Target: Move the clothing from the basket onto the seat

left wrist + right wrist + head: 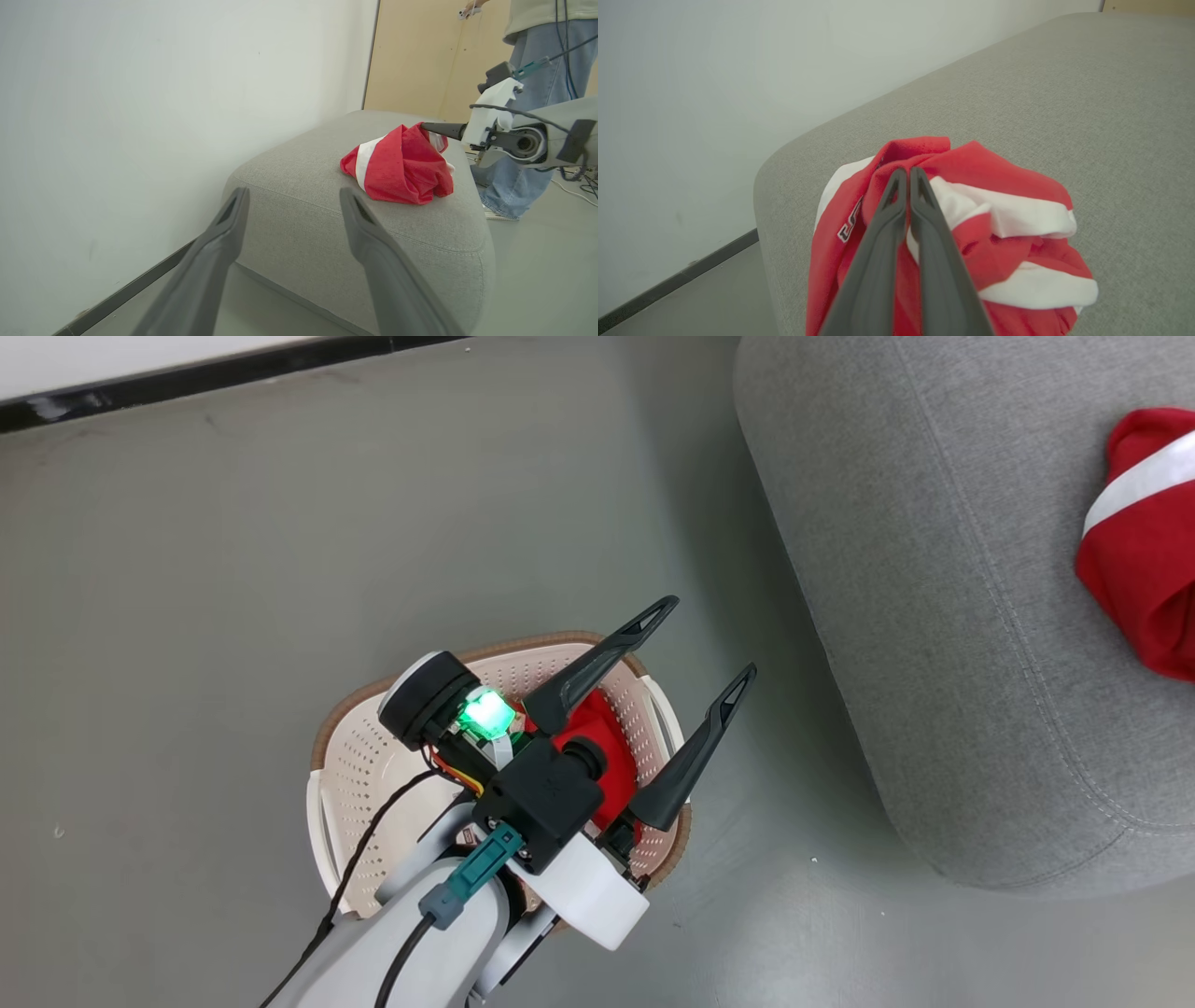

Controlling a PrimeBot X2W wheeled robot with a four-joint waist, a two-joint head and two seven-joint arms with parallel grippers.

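Observation:
The cream basket (359,775) stands on the floor with red clothing (597,733) in it, mostly hidden under my left arm. My left gripper (708,639) hangs open above the basket's right rim, holding nothing; its own view shows it (294,196) pointing at the grey seat (303,210). Another red garment with white stripes (999,186) lies bunched on the seat (1087,93), seen too at the head view's right edge (1144,551). My right gripper (904,173) is shut on a fold at its top, its tip (424,126) touching the cloth.
A person in jeans (532,140) stands behind the seat beside my right arm. A white wall with a dark baseboard (187,378) runs along the far side. Grey floor (233,569) surrounds the basket, and the seat (934,569) lies to its right.

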